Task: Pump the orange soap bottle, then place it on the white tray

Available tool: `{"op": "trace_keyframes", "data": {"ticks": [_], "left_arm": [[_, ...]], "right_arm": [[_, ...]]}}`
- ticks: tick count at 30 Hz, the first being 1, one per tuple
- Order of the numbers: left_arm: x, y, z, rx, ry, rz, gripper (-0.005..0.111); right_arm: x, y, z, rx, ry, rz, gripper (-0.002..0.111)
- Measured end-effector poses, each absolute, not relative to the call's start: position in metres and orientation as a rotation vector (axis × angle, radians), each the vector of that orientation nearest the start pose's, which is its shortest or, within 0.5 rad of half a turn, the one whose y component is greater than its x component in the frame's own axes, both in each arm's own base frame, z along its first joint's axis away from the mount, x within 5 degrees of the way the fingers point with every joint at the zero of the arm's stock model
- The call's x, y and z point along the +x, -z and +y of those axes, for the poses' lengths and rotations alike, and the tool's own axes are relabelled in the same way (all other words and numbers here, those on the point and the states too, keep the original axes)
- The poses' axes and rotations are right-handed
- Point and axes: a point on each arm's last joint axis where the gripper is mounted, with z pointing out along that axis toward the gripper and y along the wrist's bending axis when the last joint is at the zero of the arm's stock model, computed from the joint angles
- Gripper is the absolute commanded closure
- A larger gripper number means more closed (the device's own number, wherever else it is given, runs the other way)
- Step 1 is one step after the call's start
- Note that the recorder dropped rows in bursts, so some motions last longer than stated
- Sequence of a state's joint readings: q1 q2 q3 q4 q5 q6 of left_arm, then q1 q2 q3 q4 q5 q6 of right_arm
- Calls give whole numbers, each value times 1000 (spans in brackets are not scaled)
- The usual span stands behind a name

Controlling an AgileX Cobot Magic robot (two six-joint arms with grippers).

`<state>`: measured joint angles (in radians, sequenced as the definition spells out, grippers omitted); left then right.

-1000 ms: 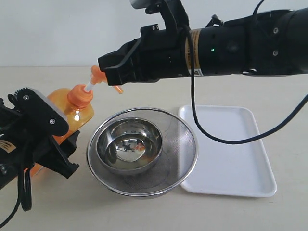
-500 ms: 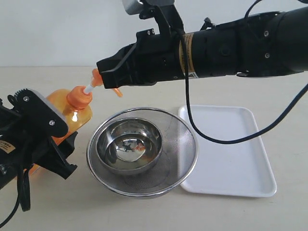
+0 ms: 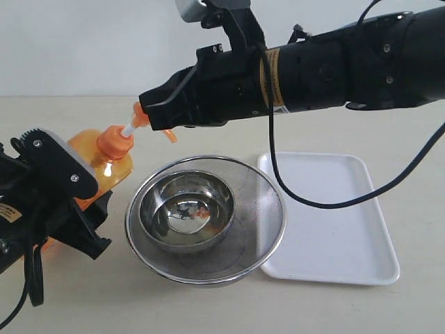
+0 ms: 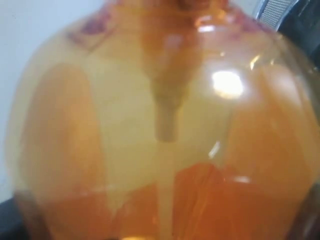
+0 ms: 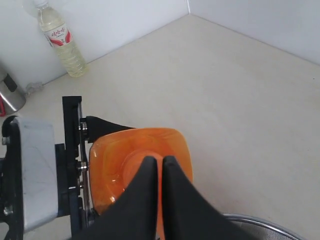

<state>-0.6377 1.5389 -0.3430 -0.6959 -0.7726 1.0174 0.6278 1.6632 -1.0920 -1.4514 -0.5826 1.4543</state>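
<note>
Nearest, on the left, the left pincer is squeezing the orange soap bottle by its fat body. The bottle is lifted and leans to the right, toward the middle of the tabletop. In the left wrist view the orange bottle fills the whole picture.

Just right of the bottle sit two steel bowls, a small bowl inside a big bowl. Right of the bowls lies the white tray, flat, with nothing on it.

Farther back and higher, the right pincer reaches across from the right. Its two tips are pressed together, with nothing between them. They rest on the pump head of the bottle. The white stem under the pump head shows, so I think the pump is up.

This looks like the pumping step. Next, the right pincer should push down along the leaning stem, not straight down, or it may slip off. The spout points toward the bowls. After that, the bottle must go over the bowls to the tray on the right.
</note>
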Motion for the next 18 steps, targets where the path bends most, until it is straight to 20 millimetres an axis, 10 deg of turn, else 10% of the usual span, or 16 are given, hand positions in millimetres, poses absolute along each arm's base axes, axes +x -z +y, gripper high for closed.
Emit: {"op": "trace_keyframes", "data": {"ticks": [18], "left_arm": [[212,-154,-102,772,-382,1847,102]], "right_arm": [[271,-263,274,-962,-1005,1833,108]]}}
